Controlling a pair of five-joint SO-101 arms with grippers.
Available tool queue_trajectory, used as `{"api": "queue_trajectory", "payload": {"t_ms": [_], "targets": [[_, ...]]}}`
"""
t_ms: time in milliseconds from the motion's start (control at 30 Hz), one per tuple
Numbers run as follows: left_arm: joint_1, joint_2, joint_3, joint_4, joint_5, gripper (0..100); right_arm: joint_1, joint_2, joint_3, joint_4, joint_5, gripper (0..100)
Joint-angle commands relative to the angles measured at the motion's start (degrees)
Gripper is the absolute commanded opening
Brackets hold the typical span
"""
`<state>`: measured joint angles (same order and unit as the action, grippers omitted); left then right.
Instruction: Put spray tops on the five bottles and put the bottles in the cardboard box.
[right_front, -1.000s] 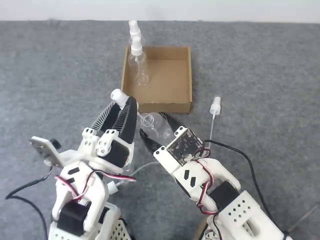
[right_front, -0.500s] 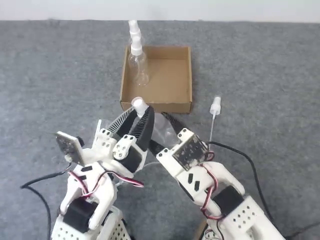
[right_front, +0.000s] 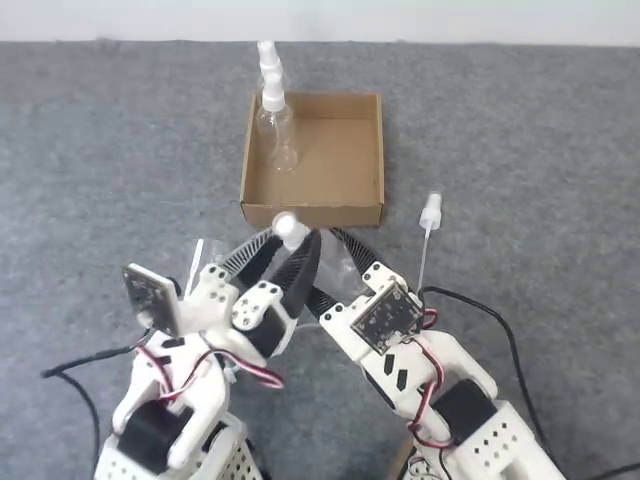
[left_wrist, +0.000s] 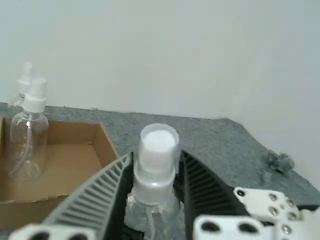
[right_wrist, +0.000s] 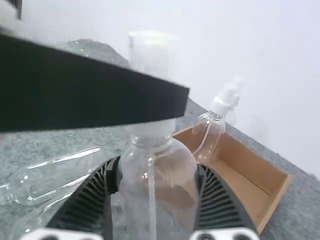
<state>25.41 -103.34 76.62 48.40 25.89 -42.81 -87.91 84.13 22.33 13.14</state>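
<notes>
Grippers meet just in front of the cardboard box (right_front: 330, 170) on the grey bench (right_front: 540, 150). The right gripper (right_wrist: 156, 172) is closed on the body of a clear bottle (right_front: 336, 268), its two ribbed fingers pressed against either side of it and holding it upright. The left gripper (left_wrist: 155, 159) is opening around a white spray top (left_wrist: 158, 145), which sits over the neck of that bottle with its dip tube hanging down inside. In the high view this pair is close to the near wall of the box, the left gripper crossing over the right one. A capped bottle (right_front: 276, 130) stands in the far left corner of the box, and a second capped bottle (right_front: 268, 58) stands just behind it, also inside the box. A loose spray top (right_front: 430, 212) with its thin tube lies on the bench beside the box's near right corner. An uncapped bottle (right_wrist: 50, 177) lies on its side on the bench near the right gripper.
</notes>
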Motion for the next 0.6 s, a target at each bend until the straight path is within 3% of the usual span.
{"api": "queue_trajectory", "payload": {"t_ms": [0, 167, 367, 567], "targets": [[1.7, -1.0, -3.5, 3.2, 0.4, 17, 0.3, -0.8, -1.6, -1.4, 0.9, 0.7], [-1.5, -0.9, -3.7, 3.3, 0.4, 24, 0.3, -1.1, -1.5, -1.2, 0.8, 0.7], [-4.2, -1.0, -8.7, 6.6, 0.5, 24, 0.3, -0.7, -1.1, -1.6, 1.0, 0.7], [-6.9, -1.0, -13.1, 9.0, 5.7, 25, 0.1, -0.7, -1.1, -1.6, 0.9, 0.7]]}}
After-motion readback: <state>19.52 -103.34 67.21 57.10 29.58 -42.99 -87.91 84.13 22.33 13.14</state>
